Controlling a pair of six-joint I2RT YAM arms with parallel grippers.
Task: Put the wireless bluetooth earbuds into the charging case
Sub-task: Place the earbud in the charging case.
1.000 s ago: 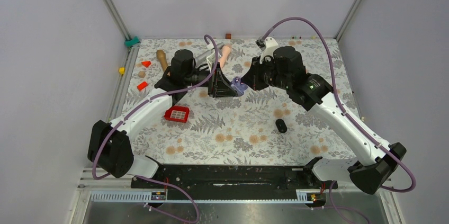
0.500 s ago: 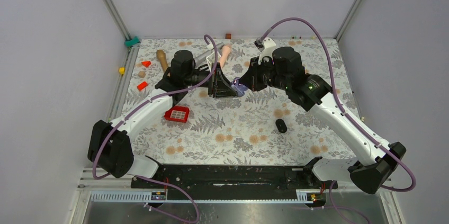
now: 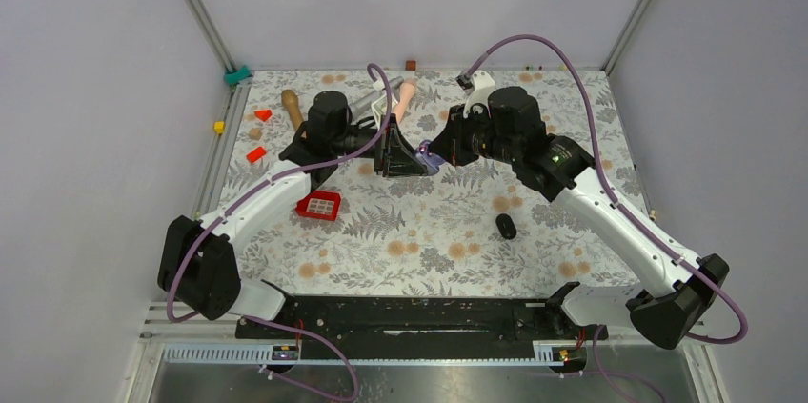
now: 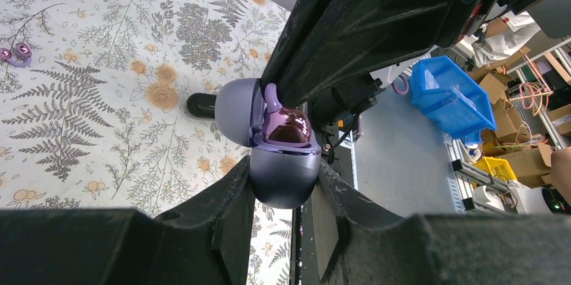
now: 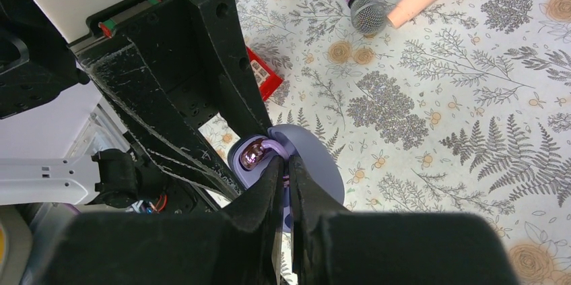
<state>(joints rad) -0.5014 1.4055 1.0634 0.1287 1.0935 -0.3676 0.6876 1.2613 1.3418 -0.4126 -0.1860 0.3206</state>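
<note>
Above mat [image 3: 419, 231]: left claw [image 4: 284, 191] clamps charging case [image 4: 283, 176], opening toward right claw [image 5: 286, 177] pinching earbud [image 4: 286, 127].

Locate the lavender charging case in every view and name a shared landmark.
Top external: charging case just behind table centre.
Left wrist: charging case at centre, open.
Right wrist: charging case at lower centre.
Landmark: the left gripper's fingers clamping it, in all three.

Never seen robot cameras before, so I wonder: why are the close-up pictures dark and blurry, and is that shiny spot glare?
Left wrist view: the left gripper sits too near the lens, so it blurs black; the charging case is sharp, with glare on the glossy purple earbud. Right wrist view: the right gripper blurs likewise. Top view: evenly lit, sharp.
</note>
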